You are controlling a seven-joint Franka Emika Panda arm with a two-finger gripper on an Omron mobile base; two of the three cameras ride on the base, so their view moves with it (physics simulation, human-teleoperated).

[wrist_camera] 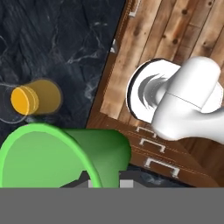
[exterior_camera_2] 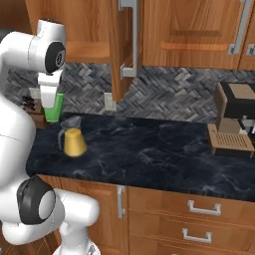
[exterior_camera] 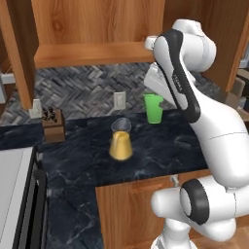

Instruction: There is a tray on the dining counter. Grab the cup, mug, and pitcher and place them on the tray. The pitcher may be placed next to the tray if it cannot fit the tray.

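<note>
My gripper [exterior_camera: 153,97] is shut on the rim of the bright green cup [exterior_camera: 153,109], which it holds upright just above the back of the black wall counter [exterior_camera: 165,146]. In the right base view the cup [exterior_camera_2: 54,109] hangs under the white hand, gripper [exterior_camera_2: 51,104]. The hand view looks down past the cup [wrist_camera: 65,151], with the gripper [wrist_camera: 105,181] at its rim. The glass pitcher [exterior_camera: 120,142] with yellow-orange liquid stands on the counter just in front and left of the cup; pitcher [exterior_camera_2: 73,139], pitcher [wrist_camera: 33,98]. The tray, the mug and the dining counter are out of view.
A wooden knife block [exterior_camera: 53,125] stands at the counter's back left and a stove [exterior_camera: 17,194] lies left of it. A coffee machine [exterior_camera_2: 233,119] sits at the far right. Wooden wall cabinets with an open door [exterior_camera_2: 127,45] hang overhead.
</note>
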